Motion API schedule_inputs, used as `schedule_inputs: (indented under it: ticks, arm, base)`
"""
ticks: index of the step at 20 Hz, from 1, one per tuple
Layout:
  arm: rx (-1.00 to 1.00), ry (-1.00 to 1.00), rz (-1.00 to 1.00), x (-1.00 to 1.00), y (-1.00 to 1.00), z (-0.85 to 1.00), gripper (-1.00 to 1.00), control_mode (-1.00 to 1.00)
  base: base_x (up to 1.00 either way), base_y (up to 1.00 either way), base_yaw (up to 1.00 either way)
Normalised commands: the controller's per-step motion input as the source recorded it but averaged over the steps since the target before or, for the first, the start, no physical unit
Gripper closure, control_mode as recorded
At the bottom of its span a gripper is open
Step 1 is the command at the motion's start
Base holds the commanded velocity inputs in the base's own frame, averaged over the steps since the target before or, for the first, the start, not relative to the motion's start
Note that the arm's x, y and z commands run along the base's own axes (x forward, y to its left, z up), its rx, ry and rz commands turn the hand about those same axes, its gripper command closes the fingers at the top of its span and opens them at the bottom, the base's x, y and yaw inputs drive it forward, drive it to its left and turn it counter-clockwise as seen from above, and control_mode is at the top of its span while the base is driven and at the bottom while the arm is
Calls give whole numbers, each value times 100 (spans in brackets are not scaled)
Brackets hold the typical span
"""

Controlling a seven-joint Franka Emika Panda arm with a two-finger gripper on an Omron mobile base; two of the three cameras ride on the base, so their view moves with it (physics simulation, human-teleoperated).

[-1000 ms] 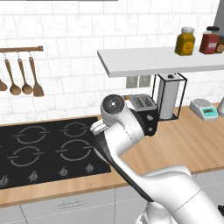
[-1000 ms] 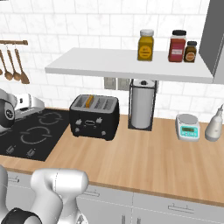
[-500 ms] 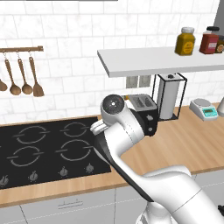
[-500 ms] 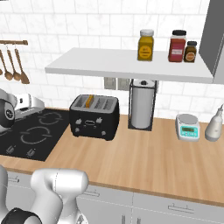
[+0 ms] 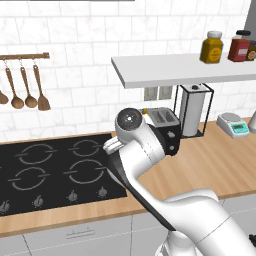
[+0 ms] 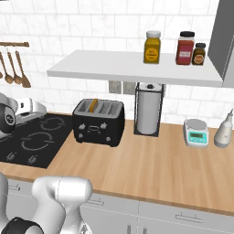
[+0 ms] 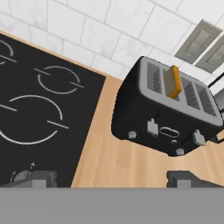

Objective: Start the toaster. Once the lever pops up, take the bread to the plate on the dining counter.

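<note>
The black toaster (image 7: 168, 116) stands on the wood counter against the tiled wall, also seen as the toaster (image 6: 98, 121) and, partly behind my arm, the toaster (image 5: 165, 127). The bread (image 7: 173, 82) sticks up out of one slot, its golden crust showing; the bread (image 6: 93, 105) sits in the second slot from the left. Two small levers (image 7: 152, 127) sit on the long face. My gripper (image 7: 109, 179) hovers above and in front of the toaster, over the hob's edge, open with nothing between its fingertips (image 7: 33, 178). The plate and the dining counter are out of view.
A black hob (image 5: 55, 170) lies left of the toaster. A paper towel holder (image 6: 148, 109), a scale (image 6: 196, 132) and a soap bottle (image 6: 225, 130) stand to its right. A white shelf (image 6: 132, 68) with jars hangs above. Wooden spoons (image 5: 22, 90) hang on the wall.
</note>
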Motion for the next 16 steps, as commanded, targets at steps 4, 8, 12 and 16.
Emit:
schedule_inputs:
  ticks: [4,8,12,16]
  arm:
    - [0,0,0,0,0,0,-100,-100]
    - [0,0,0,0,0,0,-100,-100]
    - [0,0,0,0,0,0,-100,-100]
    - [0,0,0,0,0,0,-100,-100]
  base:
    - [0,0,0]
    - [0,0,0]
    - [0,0,0]
    - [0,0,0]
